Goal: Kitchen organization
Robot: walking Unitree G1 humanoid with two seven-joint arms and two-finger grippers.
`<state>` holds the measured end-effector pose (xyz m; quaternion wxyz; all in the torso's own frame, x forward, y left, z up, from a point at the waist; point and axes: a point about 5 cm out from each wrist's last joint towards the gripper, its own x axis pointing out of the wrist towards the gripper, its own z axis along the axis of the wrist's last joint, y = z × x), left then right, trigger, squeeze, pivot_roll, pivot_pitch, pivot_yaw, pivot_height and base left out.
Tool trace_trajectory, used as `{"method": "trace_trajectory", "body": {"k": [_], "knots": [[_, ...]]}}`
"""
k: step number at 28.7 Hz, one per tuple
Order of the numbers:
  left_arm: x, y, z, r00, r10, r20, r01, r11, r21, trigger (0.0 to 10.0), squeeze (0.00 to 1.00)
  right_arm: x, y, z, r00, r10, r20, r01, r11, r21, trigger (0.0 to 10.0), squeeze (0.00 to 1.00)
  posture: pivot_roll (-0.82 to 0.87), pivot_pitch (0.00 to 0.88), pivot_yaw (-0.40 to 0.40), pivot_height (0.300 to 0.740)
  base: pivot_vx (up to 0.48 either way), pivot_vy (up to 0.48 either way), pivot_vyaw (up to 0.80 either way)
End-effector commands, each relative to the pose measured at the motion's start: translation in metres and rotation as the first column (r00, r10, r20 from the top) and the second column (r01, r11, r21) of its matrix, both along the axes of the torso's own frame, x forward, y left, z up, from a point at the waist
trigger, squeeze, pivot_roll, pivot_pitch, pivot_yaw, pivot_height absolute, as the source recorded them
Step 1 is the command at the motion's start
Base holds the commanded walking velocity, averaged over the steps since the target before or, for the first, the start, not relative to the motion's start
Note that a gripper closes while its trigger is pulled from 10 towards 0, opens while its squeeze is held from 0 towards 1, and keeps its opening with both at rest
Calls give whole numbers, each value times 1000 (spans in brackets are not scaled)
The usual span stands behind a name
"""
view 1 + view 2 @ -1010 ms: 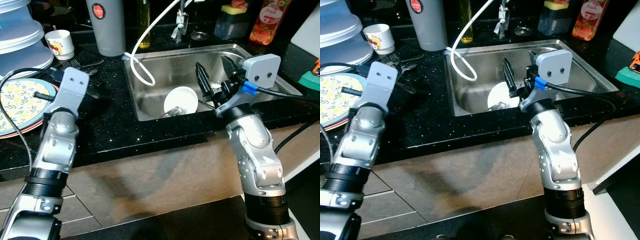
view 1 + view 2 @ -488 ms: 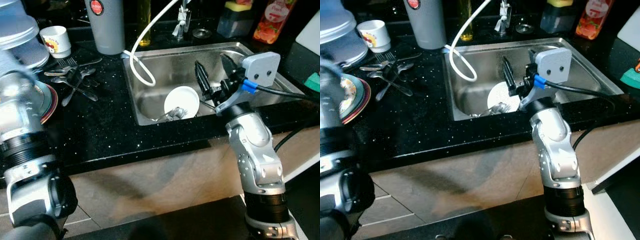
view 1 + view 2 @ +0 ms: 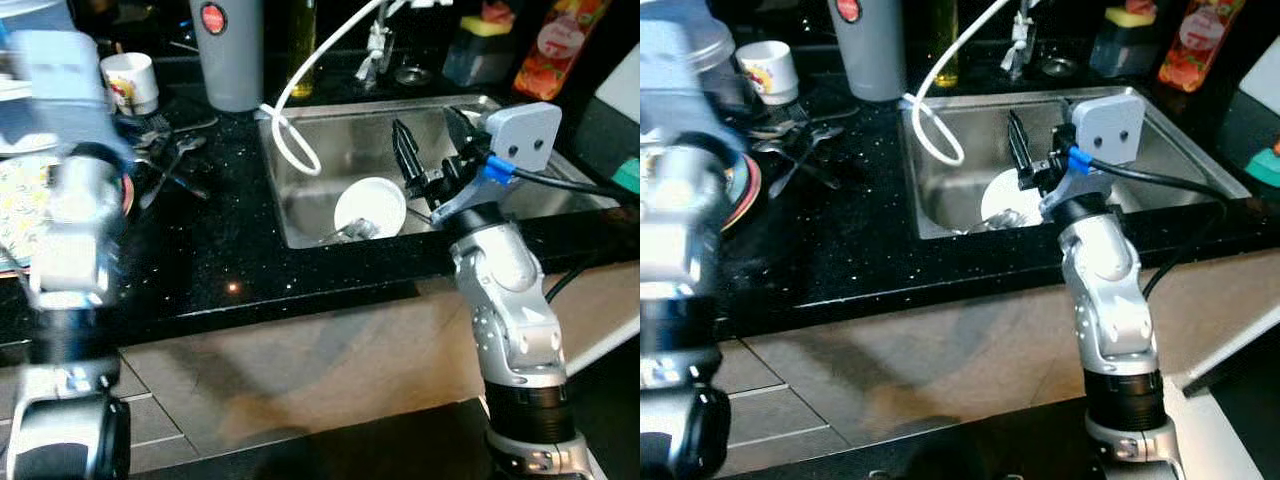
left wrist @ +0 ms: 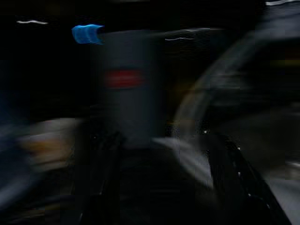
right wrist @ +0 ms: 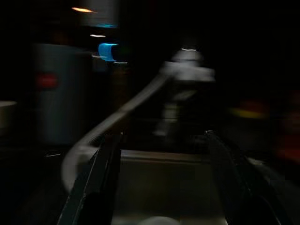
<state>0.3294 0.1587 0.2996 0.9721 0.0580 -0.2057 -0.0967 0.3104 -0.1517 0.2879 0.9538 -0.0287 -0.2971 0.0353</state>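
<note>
The right arm rises from below the table edge, bent at the elbow, its wrist angled forward over the steel sink [image 3: 470,112]. The right end effector [image 3: 432,145] hangs above the basin, released, its two black fingers [image 3: 404,157] spread apart with nothing between them. Just beside and below them a white bowl [image 3: 370,205] lies tilted in the sink bottom, with a metal utensil [image 3: 345,232] resting against its lower edge.

The left arm [image 3: 70,215] stands raised at the left, heavily blurred, in front of a patterned plate [image 3: 18,200]; whether its end effector is open or clenched I cannot tell.

On the black table [image 3: 215,255] lie scattered forks and spoons [image 3: 170,160], a white mug [image 3: 132,80] and a grey tumbler [image 3: 230,50]. A white hose [image 3: 295,110] loops over the sink rim.

The right wrist view, dark, looks between the parted fingers toward the faucet [image 5: 185,77] and hose. The left wrist view, smeared, faces the grey tumbler with its red label.
</note>
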Motion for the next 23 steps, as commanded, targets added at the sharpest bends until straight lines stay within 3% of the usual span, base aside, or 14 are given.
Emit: {"method": "trace_trajectory", "body": {"k": [1,3,7,10,11,12,13,14,16,17,18,21,23], "knots": [[-10,-13,4,994,-110,15,110,994,7,10000,0,-1,-10,-2,996,-93,16,93,996,16,10000,0,91,96,13,740,0,0,0],[-14,-18,3,989,-144,16,144,990,5,10000,0,-2,-12,-1,992,-124,28,124,992,5,10000,0,91,96,13,740,0,0,0],[-32,-39,-7,937,-344,-63,335,934,-123,10000,0,-7,-16,-6,986,-163,26,163,987,-12,10000,0,88,101,17,740,0,0,0],[-34,-41,-12,914,-394,-96,374,911,-174,10000,0,-9,-15,-7,986,-163,32,164,986,-36,10000,0,83,100,20,740,0,0,0],[-35,-40,-22,894,-413,-176,383,906,-181,10000,0,-12,-11,-8,989,-144,39,146,986,-76,10000,0,83,100,20,740,0,0,0],[-32,-34,-27,906,-370,-209,338,925,-171,10000,0,-13,-11,-9,990,-137,35,139,987,-81,10000,0,79,102,24,740,0,0,0],[-27,-25,-32,935,-251,-249,226,966,-127,10000,0,-14,-11,-11,991,-130,29,132,988,-82,10000,0,79,102,24,740,0,0,0],[-27,-25,-32,935,-251,-249,226,966,-127,10000,0,-14,-11,-11,991,-130,29,132,988,-82,10000,0,79,102,24,740,0,0,0],[-26,-10,-34,972,-70,-226,58,996,-62,10000,0,-14,-12,-12,990,-137,26,138,987,-82,10000,0,80,102,28,740,0,0,0],[-26,-10,-34,972,-70,-226,58,996,-62,10000,0,-14,-12,-12,990,-137,26,138,987,-82,10000,0,80,102,28,740,0,0,0],[-28,-2,-35,982,47,-183,-47,999,7,10000,0,-14,-14,-13,989,-144,25,145,986,-83,10000,0,84,103,30,740,0,0,0],[-33,5,-42,974,128,-186,-123,992,41,10000,0,-13,-16,-14,988,-153,23,154,984,-84,10000,0,88,103,27,740,0,0,0],[-34,15,-53,937,222,-269,-224,974,23,10000,0,-12,-15,-14,989,-146,24,148,985,-86,10000,0,84,99,26,740,0,0,0]]}}
